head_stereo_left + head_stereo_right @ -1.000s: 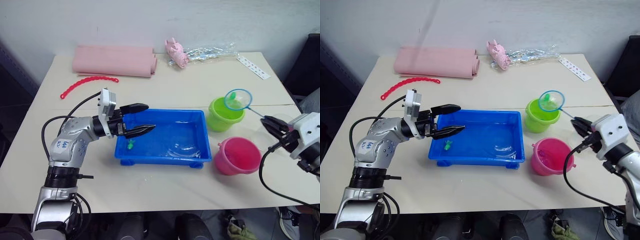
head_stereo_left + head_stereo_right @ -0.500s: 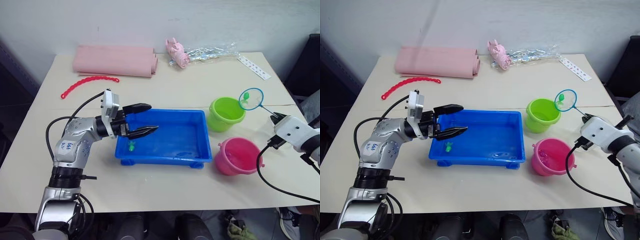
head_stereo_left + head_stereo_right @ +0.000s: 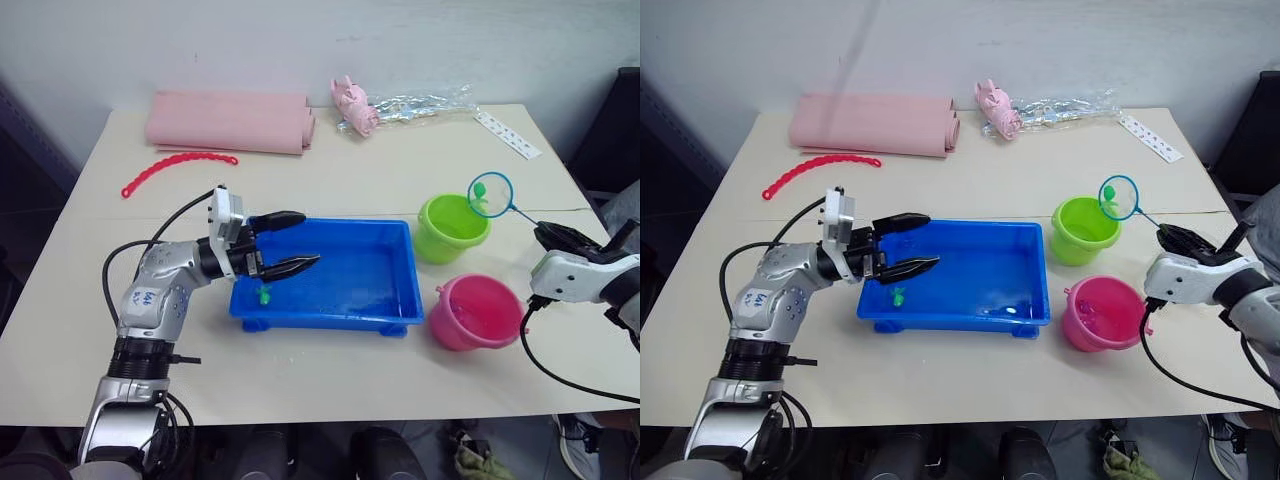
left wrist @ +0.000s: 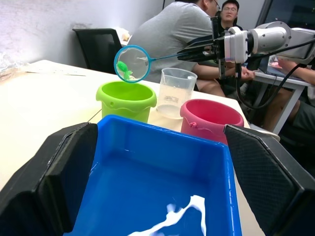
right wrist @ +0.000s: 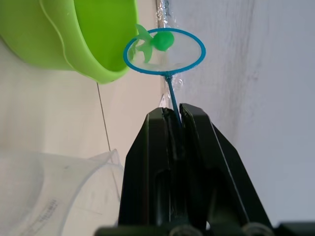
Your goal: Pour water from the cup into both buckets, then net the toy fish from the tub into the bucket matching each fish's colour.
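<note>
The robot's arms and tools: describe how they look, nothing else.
Both arms are silver-grey metal with a looping black cable. The left arm carries blue handwriting on a white patch. Each wrist ends in a white block, then a black two-fingered tool: left tool, right tool.

Looks like an office or robotics lab space: people (image 4: 187,29) are sitting at desks beyond the left gripper (image 4: 157,196), past its fingertips, with a black office chair (image 4: 98,46) standing near them. A plain beige table (image 3: 330,160) is sitting against a bare white wall (image 3: 300,40).
</note>
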### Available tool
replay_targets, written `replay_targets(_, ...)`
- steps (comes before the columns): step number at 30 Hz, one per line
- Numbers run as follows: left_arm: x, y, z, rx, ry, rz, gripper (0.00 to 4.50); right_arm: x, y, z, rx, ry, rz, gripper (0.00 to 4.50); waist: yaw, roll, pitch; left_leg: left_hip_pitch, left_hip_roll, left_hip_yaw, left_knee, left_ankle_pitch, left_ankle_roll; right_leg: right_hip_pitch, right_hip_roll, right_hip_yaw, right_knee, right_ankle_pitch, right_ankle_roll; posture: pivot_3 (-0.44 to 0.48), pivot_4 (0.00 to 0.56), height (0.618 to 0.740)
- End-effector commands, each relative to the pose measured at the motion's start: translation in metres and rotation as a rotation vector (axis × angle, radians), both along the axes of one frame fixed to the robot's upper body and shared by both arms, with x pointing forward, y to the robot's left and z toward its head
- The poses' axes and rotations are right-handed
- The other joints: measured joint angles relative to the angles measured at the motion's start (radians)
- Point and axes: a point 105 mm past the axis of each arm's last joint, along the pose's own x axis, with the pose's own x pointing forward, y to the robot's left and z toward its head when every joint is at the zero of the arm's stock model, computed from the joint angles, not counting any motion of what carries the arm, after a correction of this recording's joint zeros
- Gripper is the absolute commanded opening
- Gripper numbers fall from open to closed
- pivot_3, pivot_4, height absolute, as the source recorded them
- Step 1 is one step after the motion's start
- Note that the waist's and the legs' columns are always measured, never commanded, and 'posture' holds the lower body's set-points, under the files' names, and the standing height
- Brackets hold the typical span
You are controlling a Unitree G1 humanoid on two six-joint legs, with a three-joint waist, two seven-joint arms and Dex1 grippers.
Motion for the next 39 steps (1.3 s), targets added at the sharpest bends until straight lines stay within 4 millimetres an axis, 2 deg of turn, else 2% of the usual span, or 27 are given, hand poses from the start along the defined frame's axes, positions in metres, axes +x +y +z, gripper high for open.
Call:
replay_targets(1, -0.006, -0.002, 0.004, -0.016, -0.036, -0.003, 4.47, -0.004, 0.001, 0.012, -0.114, -0.07, 0.041, 0.0, 0.0, 0.0, 0.0, 0.0, 0.0, 0.0, 0.0, 0.0, 0.0, 0.0, 0.0, 0.0, 0.0, 0.0, 0.0, 0.0, 0.15, 0.74)
replay_targets(7, -0.007, 0.0, 0.003, -0.02, -0.025, -0.003, 4.47, -0.004, -0.001, 0.012, -0.255, -0.114, 0.098, 0.0, -0.001, 0.0, 0.0, 0.0, 0.0, 0.0, 0.0, 0.0, 0.0, 0.0, 0.0, 0.0, 0.0, 0.0, 0.0, 0.0, 0.15, 0.74)
replay_targets(13, -0.008, 0.0, 0.001, -0.034, -0.02, 0.002, 4.47, -0.004, -0.008, 0.01, -0.283, -0.137, 0.108, 0.0, -0.001, 0.0, 0.0, 0.0, 0.0, 0.0, 0.0, 0.001, 0.0, 0.0, 0.0, 0.0, 0.0, 0.0, 0.0, 0.0, 0.15, 0.74)
replay_targets(18, -0.008, -0.001, -0.001, -0.048, -0.02, 0.013, 4.47, -0.001, -0.006, 0.011, -0.361, -0.177, 0.126, 0.0, -0.002, 0.0, 0.0, 0.0, 0.0, 0.0, 0.0, 0.001, 0.0, 0.0, 0.0, 0.0, 0.0, 0.0, 0.0, 0.0, 0.15, 0.74)
replay_targets(21, -0.007, -0.004, -0.002, -0.055, -0.021, 0.011, 4.47, 0.002, -0.008, 0.007, -0.359, -0.17, 0.125, 0.0, -0.002, 0.0, 0.0, 0.0, 0.0, 0.0, 0.0, 0.001, 0.0, 0.0, 0.0, 0.0, 0.0, 0.0, 0.0, 0.0, 0.15, 0.74)
replay_targets(27, -0.004, -0.005, -0.001, -0.06, -0.025, 0.015, 4.47, 0.004, -0.008, 0.015, -0.341, -0.219, 0.116, 0.0, -0.002, 0.0, 0.0, 0.0, 0.0, 0.0, 0.0, 0.001, 0.0, 0.0, 0.0, 0.0, 0.0, 0.0, 0.0, 0.0, 0.15, 0.74)
replay_targets(28, -0.004, -0.004, -0.001, -0.06, -0.026, 0.017, 4.47, 0.003, -0.008, 0.017, -0.318, -0.227, 0.112, 0.0, -0.002, 0.0, 0.0, 0.0, 0.0, 0.0, 0.0, 0.001, 0.0, 0.0, 0.0, 0.0, 0.0, 0.0, 0.0, 0.0, 0.15, 0.74)
replay_targets(31, -0.003, 0.0, -0.001, -0.054, -0.032, 0.026, 4.47, -0.002, 0.0, 0.026, -0.056, -0.199, 0.131, 0.0, -0.002, 0.0, 0.0, 0.0, 0.0, 0.0, 0.0, 0.001, 0.0, 0.0, 0.0, 0.0, 0.0, 0.0, 0.0, 0.0, 0.15, 0.74)
replay_targets(35, -0.007, 0.012, 0.001, -0.046, -0.022, 0.019, 4.47, -0.008, 0.015, 0.017, 0.309, 0.01, 0.208, 0.0, -0.003, 0.0, 0.0, 0.0, 0.0, 0.0, 0.0, 0.001, 0.0, 0.001, 0.001, -0.001, 0.001, 0.0, 0.0, 0.0, 0.15, 0.74)
replay_targets(39, -0.014, 0.038, 0.007, -0.006, -0.027, 0.031, 4.47, -0.011, 0.023, 0.024, 0.748, 0.141, 0.274, 0.0, -0.003, 0.0, 0.0, 0.0, 0.001, 0.0, 0.0, 0.001, 0.0, 0.001, 0.001, -0.002, 0.002, 0.0, 0.0, 0.0, 0.15, 0.74)
